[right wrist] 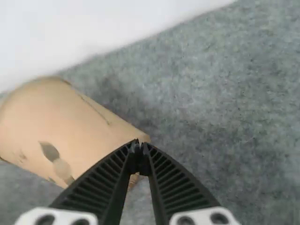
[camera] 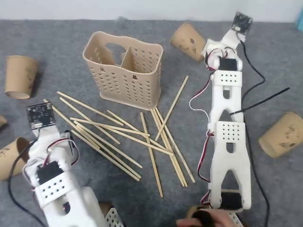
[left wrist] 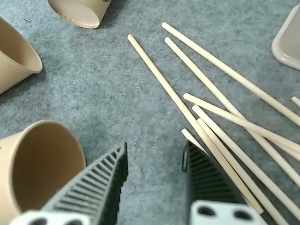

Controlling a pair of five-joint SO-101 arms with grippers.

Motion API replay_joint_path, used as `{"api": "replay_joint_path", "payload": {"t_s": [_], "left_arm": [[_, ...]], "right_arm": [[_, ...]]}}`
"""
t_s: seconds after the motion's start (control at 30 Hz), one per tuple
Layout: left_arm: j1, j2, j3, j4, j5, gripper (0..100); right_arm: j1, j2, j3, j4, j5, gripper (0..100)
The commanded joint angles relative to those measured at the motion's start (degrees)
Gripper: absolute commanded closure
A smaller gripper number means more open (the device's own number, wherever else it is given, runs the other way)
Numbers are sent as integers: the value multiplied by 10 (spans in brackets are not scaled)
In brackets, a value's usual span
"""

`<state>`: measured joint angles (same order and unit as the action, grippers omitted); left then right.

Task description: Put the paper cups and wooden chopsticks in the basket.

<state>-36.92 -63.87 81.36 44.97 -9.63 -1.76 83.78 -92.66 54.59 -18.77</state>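
Paper cups [camera: 20, 75] and wooden chopsticks [camera: 165, 142]: all lying on grey carpet [camera: 265, 71] around an upright beige basket [camera: 124, 68].

Item by item, left to right. The far-left cup [camera: 19, 76] is on its side, well apart from the basket. The lower-left cup [camera: 12, 158] is on its side, just beside the left gripper [left wrist: 155, 150]. That gripper's jaws are spread over bare carpet, with the cup's mouth to one side and chopstick ends at the other. The basket is perforated, has two compartments and stands left of centre. The chopsticks are scattered and crossing in front of it. The rear cup [camera: 188, 41] is on its side, right of the basket. The right gripper [right wrist: 139, 146] has its jaws pressed together, holding nothing, tips at that cup's end. The far-right cup [camera: 281, 135] is on its side near the edge.
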Motion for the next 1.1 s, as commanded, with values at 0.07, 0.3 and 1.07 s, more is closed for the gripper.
{"api": "replay_joint_path", "payload": {"t_s": [0.07,0.3,1.07], "left_arm": [[5,-7,-3,-13,-5,822],[5,-7,-3,-14,-5,822],[6,-11,-3,-14,-3,822]], "right_arm": [[-20,5,-36,-51,91,992],[5,-31,-37,45,149,992],[69,-267,8,488,263,992]]}}
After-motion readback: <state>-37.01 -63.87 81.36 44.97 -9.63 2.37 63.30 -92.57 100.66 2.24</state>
